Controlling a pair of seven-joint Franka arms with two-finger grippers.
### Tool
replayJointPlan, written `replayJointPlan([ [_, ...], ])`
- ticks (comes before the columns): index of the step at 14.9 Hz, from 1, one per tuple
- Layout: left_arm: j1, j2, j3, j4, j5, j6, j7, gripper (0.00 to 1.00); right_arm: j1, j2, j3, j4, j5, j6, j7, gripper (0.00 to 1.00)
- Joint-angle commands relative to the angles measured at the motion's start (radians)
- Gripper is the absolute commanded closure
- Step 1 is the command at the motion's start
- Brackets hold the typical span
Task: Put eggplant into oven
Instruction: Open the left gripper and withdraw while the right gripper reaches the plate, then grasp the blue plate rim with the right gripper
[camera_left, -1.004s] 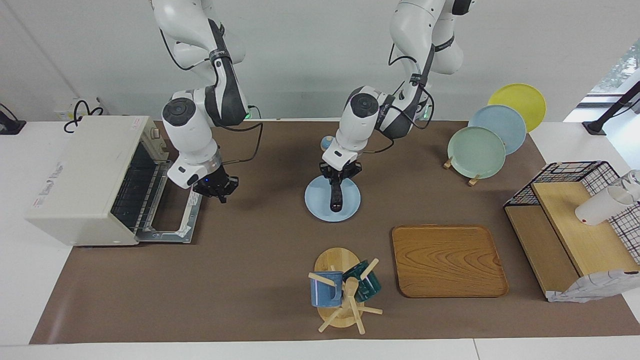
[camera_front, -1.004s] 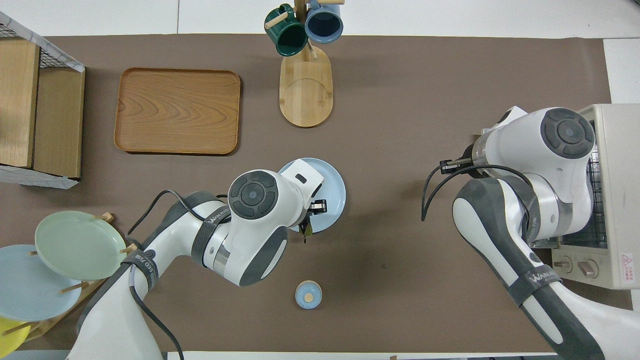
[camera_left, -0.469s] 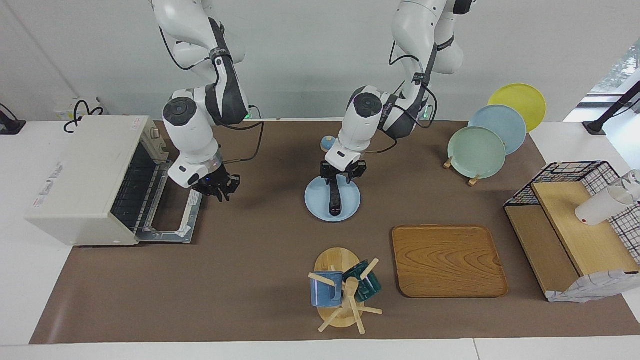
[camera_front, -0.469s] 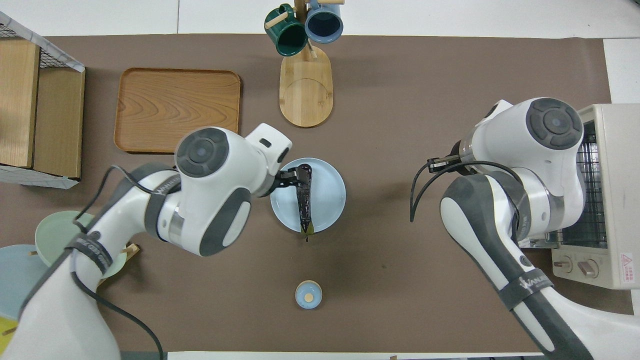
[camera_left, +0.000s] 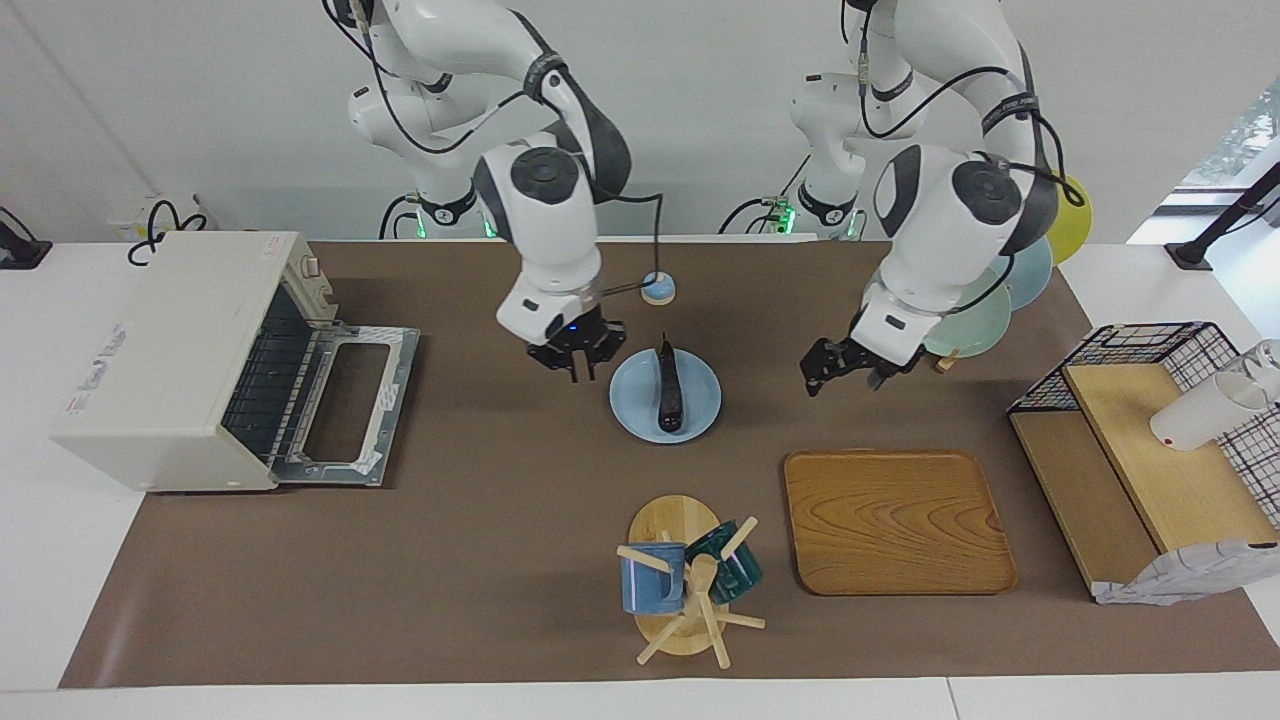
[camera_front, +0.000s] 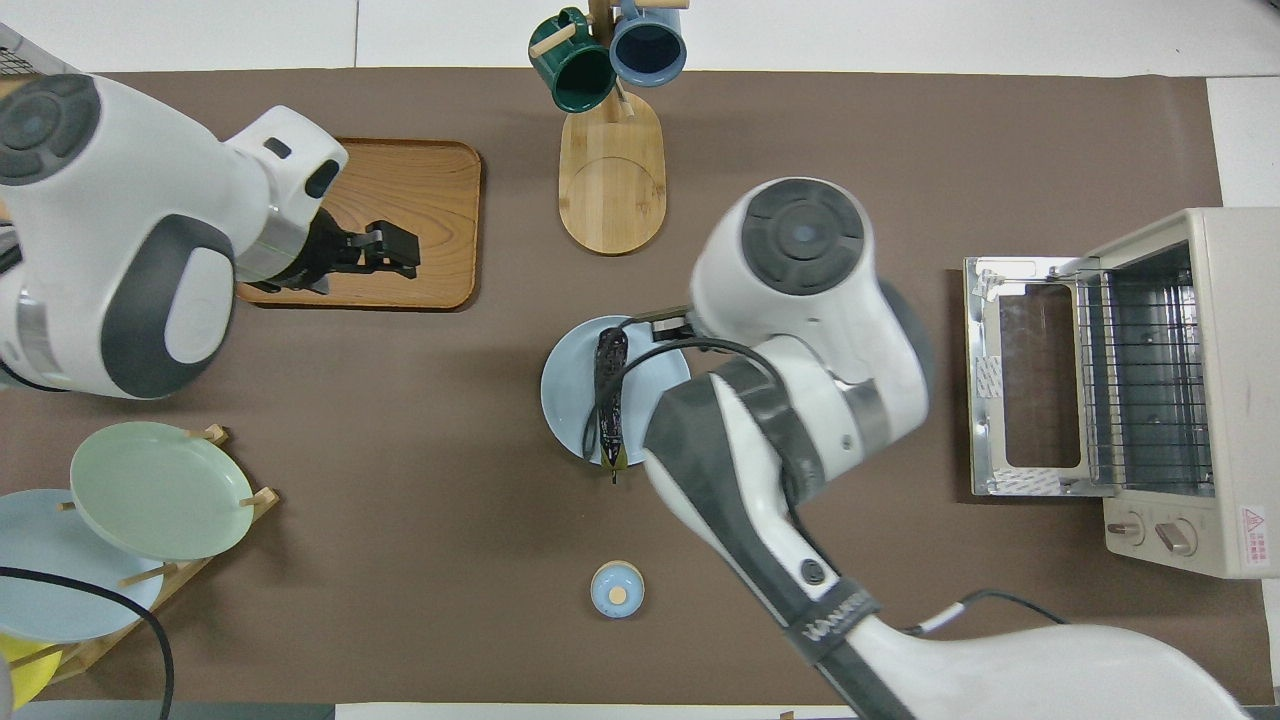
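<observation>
Your eggplant (camera_left: 669, 389) lies on the blue plate (camera_left: 700, 412) mid-table, held by neither arm. The right gripper (camera_left: 578, 362) hovers just beside the plate, grip unreadable; the left gripper (camera_left: 846, 370) hangs empty, fingers spread. The oven (camera_left: 170, 360) stands open.

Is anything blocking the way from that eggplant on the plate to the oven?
Yes, the right arm. The eggplant lies on the blue plate; between it and the oven is otherwise bare brown mat, and the oven door lies folded down open. The right gripper hovers beside the plate.
</observation>
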Motion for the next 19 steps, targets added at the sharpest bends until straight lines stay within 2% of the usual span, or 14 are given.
replayJointPlan([
  [1,0.074,-0.039,-0.01,0.017,0.022,-0.068,0.096,0.0,0.089,0.261,-0.002,0.311,-0.021,-0.02,0.1,0.73],
  [2,0.103,-0.051,-0.01,0.017,0.022,-0.081,0.117,0.0,0.12,0.268,-0.002,0.308,-0.026,0.022,0.118,0.6],
  [4,0.125,-0.088,-0.011,0.01,0.048,-0.126,0.146,0.0,0.167,0.269,-0.002,0.272,-0.043,0.066,0.178,0.57],
  [6,0.131,-0.122,-0.002,0.005,0.064,-0.167,0.163,0.0,0.201,0.269,-0.002,0.209,-0.081,0.12,0.204,0.57],
  [11,0.139,-0.203,-0.001,-0.033,0.071,-0.235,0.165,0.0,0.208,0.264,-0.001,0.08,-0.084,0.255,0.207,0.61],
  [13,0.133,-0.248,-0.001,-0.087,0.076,-0.24,0.166,0.0,0.241,0.266,-0.002,0.063,-0.084,0.257,0.213,0.64],
  [14,0.13,-0.274,-0.002,-0.122,0.1,-0.24,0.168,0.0,0.249,0.266,-0.002,0.055,-0.086,0.265,0.217,0.69],
  [15,0.128,-0.292,-0.002,-0.148,0.117,-0.24,0.168,0.0,0.253,0.268,-0.002,0.049,-0.089,0.268,0.217,0.79],
  [16,0.128,-0.309,-0.004,-0.164,0.119,-0.24,0.17,0.0,0.258,0.266,-0.002,0.044,-0.107,0.262,0.221,1.0],
  [19,0.098,-0.317,-0.002,-0.156,0.127,-0.247,0.167,0.0,0.257,0.261,-0.004,0.066,-0.213,0.181,0.217,1.0],
])
